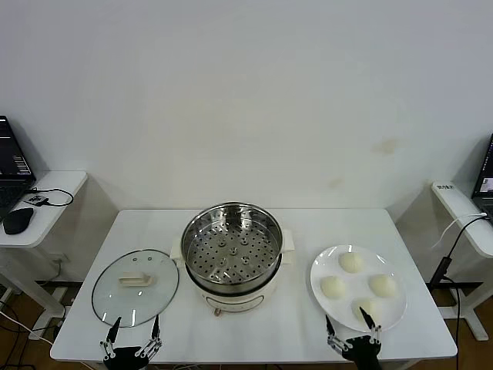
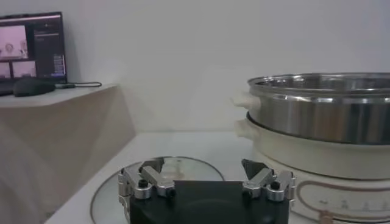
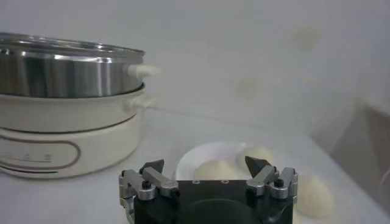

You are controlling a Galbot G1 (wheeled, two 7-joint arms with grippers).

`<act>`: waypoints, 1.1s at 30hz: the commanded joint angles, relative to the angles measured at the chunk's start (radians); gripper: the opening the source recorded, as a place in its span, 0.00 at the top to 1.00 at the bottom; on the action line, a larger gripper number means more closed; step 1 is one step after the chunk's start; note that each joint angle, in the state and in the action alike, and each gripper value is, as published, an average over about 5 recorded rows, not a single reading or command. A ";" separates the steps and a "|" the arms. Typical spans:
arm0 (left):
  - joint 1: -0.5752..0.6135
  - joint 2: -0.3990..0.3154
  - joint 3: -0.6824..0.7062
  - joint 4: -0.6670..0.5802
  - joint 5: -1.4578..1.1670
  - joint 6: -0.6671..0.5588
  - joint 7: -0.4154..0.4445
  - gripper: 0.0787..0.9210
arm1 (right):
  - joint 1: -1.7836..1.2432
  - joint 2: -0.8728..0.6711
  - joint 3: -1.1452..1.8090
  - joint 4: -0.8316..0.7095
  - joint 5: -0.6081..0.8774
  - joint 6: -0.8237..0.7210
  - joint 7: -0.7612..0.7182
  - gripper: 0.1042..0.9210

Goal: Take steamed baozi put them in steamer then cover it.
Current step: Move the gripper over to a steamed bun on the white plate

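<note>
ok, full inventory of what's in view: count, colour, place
table: 1, white, centre
steamer: 1, steel pot with perforated tray on cream base, table centre, uncovered
glass lid: 1, clear with cream handle, flat on the table on the steamer's left
plate: 1, white, on the steamer's right
steamed baozi: 4, cream-white, all on the plate
side tables: 2, white, one at each side
laptops: 2, dark, one on each side table
mouse: 1, black, left side table
left gripper: 1, black and silver, open, at the table's near edge by the lid
right gripper: 1, same, open, near edge by the plate
</note>
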 commanded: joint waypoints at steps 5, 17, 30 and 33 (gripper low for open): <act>-0.002 0.015 0.004 -0.023 0.075 0.044 0.013 0.12 | 0.157 -0.189 0.093 0.002 -0.263 -0.103 -0.049 0.12; -0.022 0.013 -0.005 -0.027 0.125 0.051 0.012 0.12 | 0.520 -0.705 -0.005 -0.225 -0.308 -0.197 -0.432 0.12; -0.013 0.008 -0.007 -0.034 0.128 0.063 -0.031 0.12 | 1.279 -0.949 -0.813 -0.474 -0.070 -0.282 -0.862 0.12; -0.014 0.009 -0.008 -0.031 0.129 0.063 -0.035 0.12 | 1.348 -0.937 -0.923 -0.513 -0.049 -0.275 -0.927 0.12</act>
